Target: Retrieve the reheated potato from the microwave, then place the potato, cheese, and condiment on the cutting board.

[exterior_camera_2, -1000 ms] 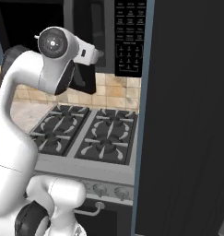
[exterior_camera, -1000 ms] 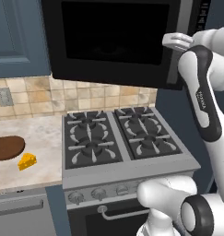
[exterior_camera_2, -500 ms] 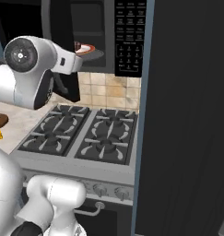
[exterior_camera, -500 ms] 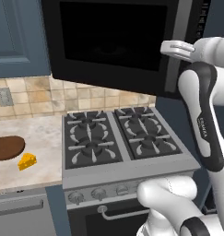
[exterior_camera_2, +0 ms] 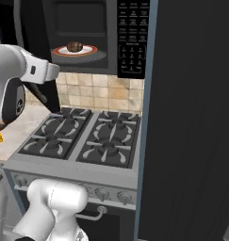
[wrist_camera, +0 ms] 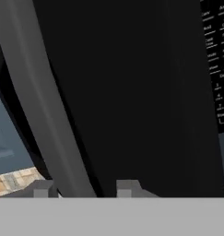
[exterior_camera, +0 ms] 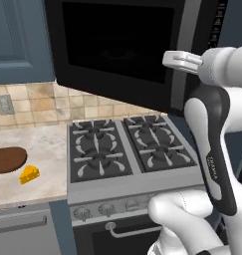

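Microwave (exterior_camera_2: 87, 37): I am looking at it hanging open above the stove, its dark door (exterior_camera: 117, 47) swung out toward my hand; the keypad is sitting off to the hand's right.
Door handle (wrist_camera: 44, 106): it is running as a long grey bar straight up from between my fingertips, which is why the door is standing where it is, I judge; I am using the bar to swing it.
Stove (exterior_camera: 130, 149): it is lying below the hand, burners bare.
Cutting board (exterior_camera: 7, 160): it is waiting on the counter far down to the hand's left, as the drop-off spot.
Gripper (wrist_camera: 83, 186): I am seeing both tips pressed in around the foot of the handle bar, so I am reading the hand as clamped on the door handle.
Plate (exterior_camera_2: 76, 51): it is sitting inside the cavity, beyond the hand.
Cheese (exterior_camera: 29, 174): it is resting just beside the board, not yet on it.
Potato (exterior_camera_2: 75, 46): it is sitting on the plate, still to be fetched.
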